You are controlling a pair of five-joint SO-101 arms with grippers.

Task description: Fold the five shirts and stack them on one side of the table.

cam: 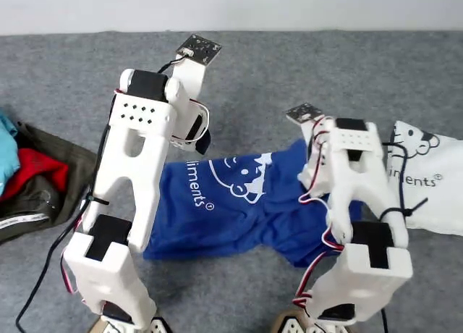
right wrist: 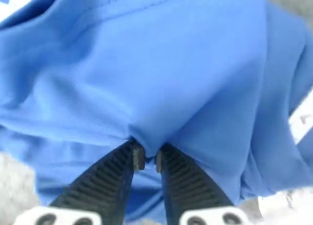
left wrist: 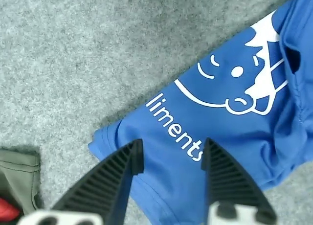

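One blue shirt (right wrist: 161,78) is pinched in right end effector (right wrist: 145,158).

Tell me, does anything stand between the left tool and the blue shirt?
Nothing visible does. The left tool is open right above the edge of the blue shirt; only printed fabric shows in its gap.

The left arm (cam: 134,174) rises from 7 o'clock and the right arm (cam: 358,203) from 5 o'clock, both bent toward 12. The left gripper (left wrist: 168,154) points down, fingers spread apart. The right gripper (right wrist: 146,159) pinches a fold of the blue shirt (right wrist: 161,78).
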